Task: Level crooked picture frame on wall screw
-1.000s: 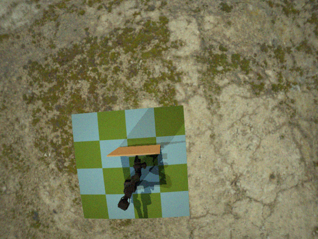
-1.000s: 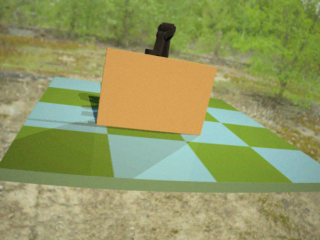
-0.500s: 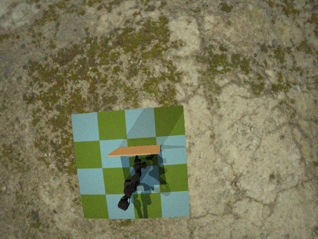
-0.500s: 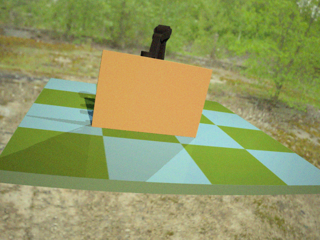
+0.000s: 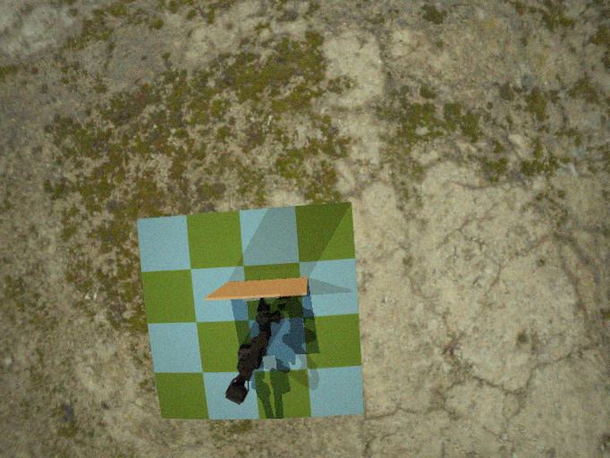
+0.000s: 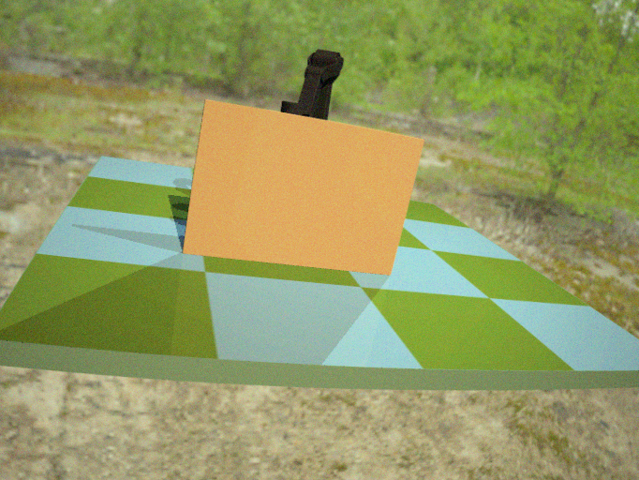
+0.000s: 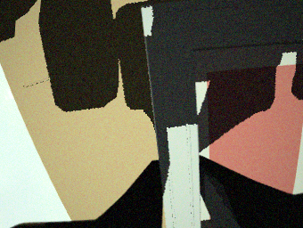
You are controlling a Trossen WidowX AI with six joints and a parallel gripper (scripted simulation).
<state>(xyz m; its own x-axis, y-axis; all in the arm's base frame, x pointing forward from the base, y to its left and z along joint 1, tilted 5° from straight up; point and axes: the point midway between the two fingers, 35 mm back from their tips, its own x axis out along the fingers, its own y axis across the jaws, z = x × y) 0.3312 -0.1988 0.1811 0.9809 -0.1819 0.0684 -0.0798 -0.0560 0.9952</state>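
The picture frame (image 7: 178,147), pale-edged with a pink centre, hangs tilted, pinched between fingers.

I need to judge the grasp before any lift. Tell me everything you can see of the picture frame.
The picture frame shows only in the wrist view: a dark border in shadow, a pale whitish strip along its edge, and a salmon-pink picture area inside. It hangs flat against the tan wall panel, its edges slanted in this view. The gripper is shut on its edge. The screw and notched strip are hidden. From the exterior and top views, the panel blocks the frame.
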